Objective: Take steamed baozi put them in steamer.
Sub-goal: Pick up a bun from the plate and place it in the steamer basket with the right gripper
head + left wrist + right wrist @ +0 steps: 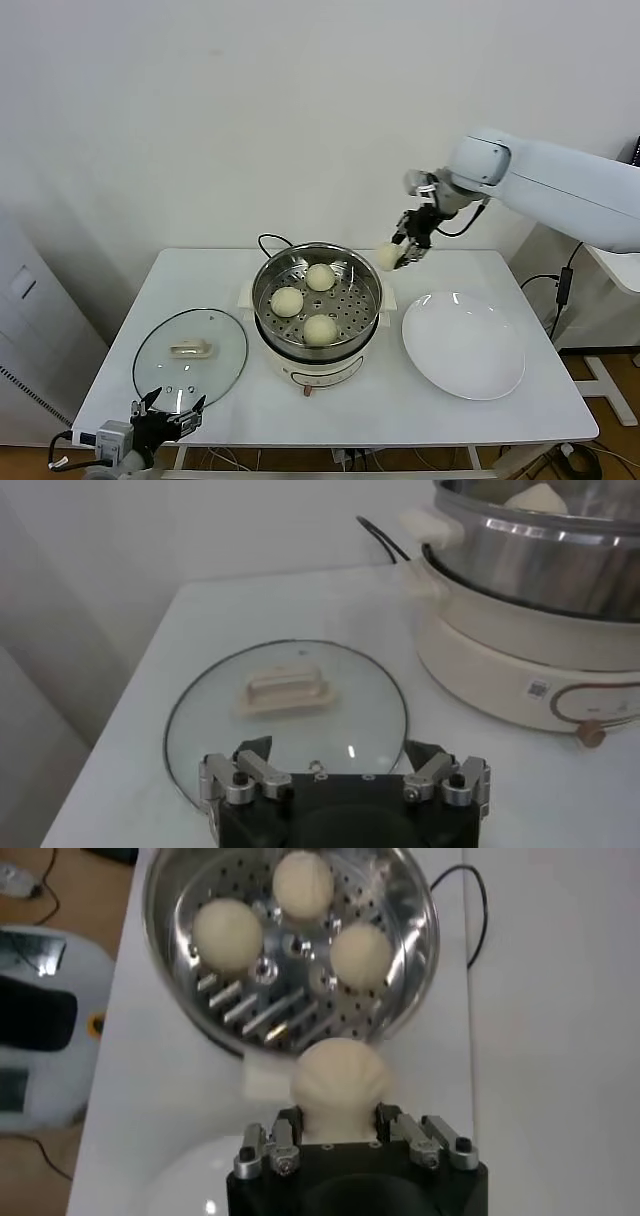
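The steamer (530,550) is running off the left wrist view's edge, showing only 1 baozi (538,496) tip. The right gripper's body is hiding the held baozi's (338,1083) underside, and the plate (190,1183) is showing only as a sliver.

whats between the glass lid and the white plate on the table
The steamer on its white pot base, holding three baozi, stands between the glass lid and the white plate; the head view shows it.
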